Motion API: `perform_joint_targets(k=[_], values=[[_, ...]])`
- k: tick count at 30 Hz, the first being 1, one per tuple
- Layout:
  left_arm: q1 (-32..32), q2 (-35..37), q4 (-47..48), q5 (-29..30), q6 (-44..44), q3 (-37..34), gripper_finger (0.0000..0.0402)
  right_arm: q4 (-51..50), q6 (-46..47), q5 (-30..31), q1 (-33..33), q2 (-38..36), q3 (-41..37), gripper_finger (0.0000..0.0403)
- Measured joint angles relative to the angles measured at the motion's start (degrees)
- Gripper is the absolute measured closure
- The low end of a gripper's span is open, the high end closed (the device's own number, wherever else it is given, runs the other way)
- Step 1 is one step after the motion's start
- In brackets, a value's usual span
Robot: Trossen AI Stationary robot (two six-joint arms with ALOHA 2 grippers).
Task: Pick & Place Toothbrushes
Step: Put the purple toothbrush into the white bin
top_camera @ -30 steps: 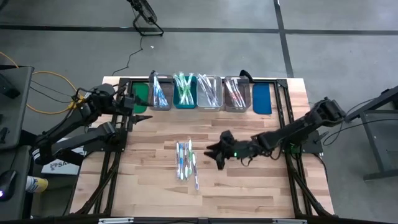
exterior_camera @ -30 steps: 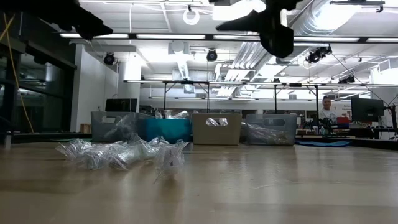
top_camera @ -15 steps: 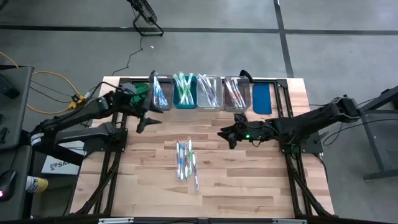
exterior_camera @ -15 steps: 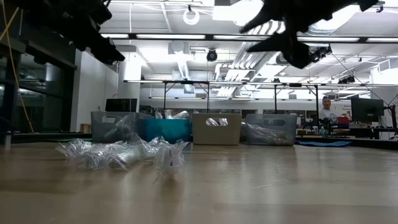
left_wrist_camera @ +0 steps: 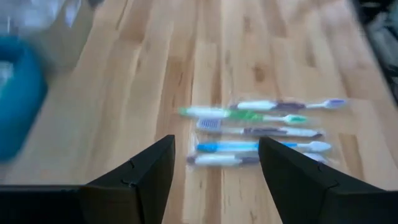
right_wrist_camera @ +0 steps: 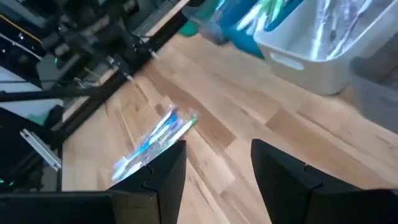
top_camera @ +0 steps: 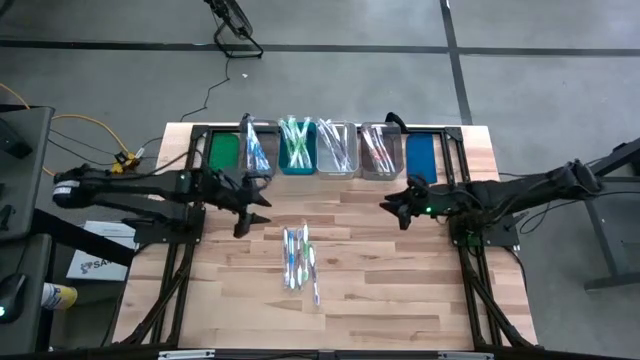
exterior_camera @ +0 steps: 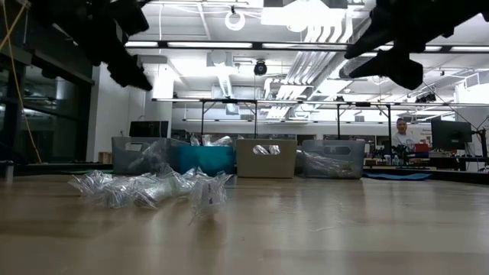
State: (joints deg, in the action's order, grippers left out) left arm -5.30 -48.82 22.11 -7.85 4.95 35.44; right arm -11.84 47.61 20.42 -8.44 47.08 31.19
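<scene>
Dark and empty, the left gripper [top_camera: 243, 203] hangs above the wooden table [top_camera: 400, 290] with its two fingers [left_wrist_camera: 140, 180] spread apart and nothing between them; it sits over the bare boards just in front of the row of bins, between that row and the loose toothbrushes [top_camera: 299, 258]. From its wrist the brushes show ahead of the fingertips, lying side by side in clear wrappers, with handles in green, blue, purple and white [left_wrist_camera: 261, 130]. Across the table the right gripper [top_camera: 396, 209] is likewise parted and carries nothing, raised over the boards in front of the bins at the right end of the row, well apart from the pile. That pile lies near the middle of the table, the brushes roughly parallel and touching one another, and from table height it reads as a low crinkled heap of clear plastic [exterior_camera: 149, 189]. Along the far edge stands the row of bins: a grey one [top_camera: 259, 148], a teal one [top_camera: 297, 147], a white one [top_camera: 337, 148] and another grey one [top_camera: 381, 150], all four holding more brushes. Beyond the table, a person [exterior_camera: 399, 131] sits at a desk far back in the room.
</scene>
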Motion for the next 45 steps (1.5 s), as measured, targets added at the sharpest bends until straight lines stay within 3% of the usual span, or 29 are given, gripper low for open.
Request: perform_joint_targets(k=[5, 10, 19, 23, 26, 32, 45], values=[[6.24, -5.36, -0.21, 8.44, 15.43, -0.1, 0.0174, -3.06, -1.97, -0.99, 1.16, -6.85, -2.14, 0.0229], [9.81, -11.89, -2.63, 13.2, 30.43, 0.38, 0.0174, -5.39, -4.94, -1.3, 1.41, -9.83, -2.19, 0.0229], [10.96, -25.36, 0.64, 16.16, 43.51, 8.02, 0.0174, -8.73, -9.01, -3.49, 1.39, -12.28, -2.17, 0.0229], [10.95, -31.75, 9.54, 17.31, 49.07, 13.21, 0.0174, -10.48, -10.21, -5.11, 1.39, -12.44, -2.15, 0.0229], [10.95, -36.05, 15.39, 17.36, 50.98, 17.03, 0.0174, -11.52, -10.4, -6.09, 1.37, -12.44, -2.15, 0.0229], [10.95, -42.54, 16.42, 17.49, 50.87, 22.78, 0.0174, -11.95, -11.56, -7.53, 1.37, -12.44, -2.15, 0.0229], [10.95, -48.91, 18.92, 17.17, 52.33, 24.34, 0.0174, -12.18, -12.1, -8.96, 1.37, -12.44, -2.15, 0.0229]])
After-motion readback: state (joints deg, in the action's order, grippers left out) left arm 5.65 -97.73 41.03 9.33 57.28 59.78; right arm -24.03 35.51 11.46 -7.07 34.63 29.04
